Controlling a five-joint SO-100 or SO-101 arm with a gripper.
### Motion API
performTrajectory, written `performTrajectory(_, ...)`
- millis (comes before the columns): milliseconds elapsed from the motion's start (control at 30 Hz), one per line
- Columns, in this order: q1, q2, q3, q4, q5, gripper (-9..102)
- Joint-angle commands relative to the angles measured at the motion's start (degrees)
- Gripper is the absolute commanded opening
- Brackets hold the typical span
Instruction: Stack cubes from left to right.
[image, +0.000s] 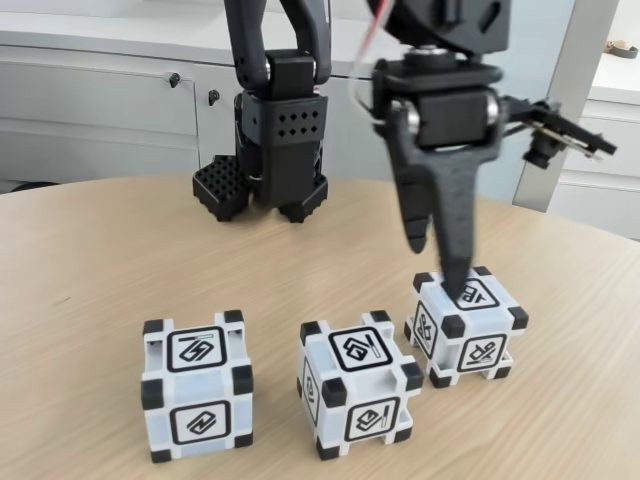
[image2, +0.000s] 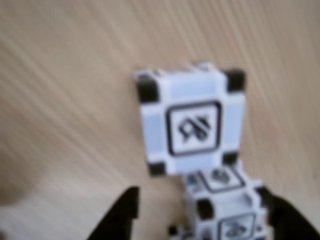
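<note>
- In the fixed view, three cubes sit in a row on the wooden table (image: 90, 260), none stacked yet: the left cube (image: 196, 385) and middle cube (image: 358, 392) nearest the camera, the right cube (image: 467, 322) a little further back.
- The three are near one another but apart, which leaves the fingers room to come down on either side of one.
- The gripper (image: 440, 265) hangs over the right cube, fingers pointing down, the longer tip at or just above its top face; I cannot tell if it touches.
- The jaws stand parted and hold nothing. In the wrist view the two dark fingers (image2: 120, 215) straddle the near cube (image2: 225, 205) at the bottom edge, wide enough to take it; another cube (image2: 192, 117) lies just beyond.
- This looks like lining up for a grasp: the fingers would need to sink along the cube's sides before closing.
- Furthest back, the arm's black base (image: 270, 160) stands at the table's far side, before pale cabinets (image: 100, 100).
</note>
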Motion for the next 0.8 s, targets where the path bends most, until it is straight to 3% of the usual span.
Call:
performTrajectory(0, -3.96, 0.18, -2.55, -0.53, 1.32, 33)
performTrajectory(567, -5.36, -14.85, -2.99, -2.81, 3.16, 35)
performTrajectory(667, -5.36, -14.85, -2.9, -6.24, 2.37, 26)
performTrajectory(767, -5.36, -14.85, -2.9, -8.26, 0.88, 9)
